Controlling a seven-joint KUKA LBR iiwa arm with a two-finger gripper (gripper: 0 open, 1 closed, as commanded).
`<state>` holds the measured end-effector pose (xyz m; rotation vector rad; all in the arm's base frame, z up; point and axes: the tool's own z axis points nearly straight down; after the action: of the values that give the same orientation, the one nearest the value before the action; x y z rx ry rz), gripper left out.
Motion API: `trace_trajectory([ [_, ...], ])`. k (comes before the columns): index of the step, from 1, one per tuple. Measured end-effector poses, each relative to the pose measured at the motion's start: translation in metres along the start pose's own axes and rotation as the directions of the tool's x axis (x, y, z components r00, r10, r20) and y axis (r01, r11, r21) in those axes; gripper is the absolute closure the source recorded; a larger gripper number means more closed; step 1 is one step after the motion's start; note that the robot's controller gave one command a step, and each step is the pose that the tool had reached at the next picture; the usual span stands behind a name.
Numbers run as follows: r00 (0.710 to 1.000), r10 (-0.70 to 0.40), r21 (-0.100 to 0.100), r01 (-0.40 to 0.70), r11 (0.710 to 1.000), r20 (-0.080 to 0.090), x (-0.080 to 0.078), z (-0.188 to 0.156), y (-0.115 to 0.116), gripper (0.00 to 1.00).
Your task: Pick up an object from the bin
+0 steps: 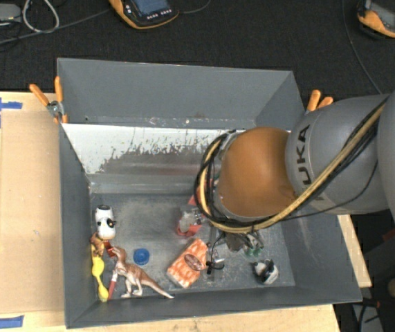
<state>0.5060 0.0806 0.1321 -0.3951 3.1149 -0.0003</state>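
Note:
My gripper (230, 244) hangs low over the front right part of the bin floor, under the arm's orange cover. Just left of it lies an orange and pink patterned piece (189, 264), touching or nearly touching the gripper's lower left tip. A small red and grey thing (187, 222) lies behind that, partly hidden by the cover. To the gripper's right sit a small green bit (255, 252) and a black and white thing (266, 272).
At the front left lie a brown toy dinosaur (136, 278), a yellow strip-like toy (99, 274), a blue round cap (140, 256) and a white black-eyed figure (104, 218). The arm covers the bin's right side.

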Motion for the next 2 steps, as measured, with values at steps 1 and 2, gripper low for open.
trace_trajectory([
  [1,0.997,-0.073,-0.002,0.073,0.997,-0.003,0.032,0.043,-0.018,0.0],
  [2,0.943,-0.333,-0.003,0.333,0.943,0.006,-0.017,0.061,-0.014,1.0],
])
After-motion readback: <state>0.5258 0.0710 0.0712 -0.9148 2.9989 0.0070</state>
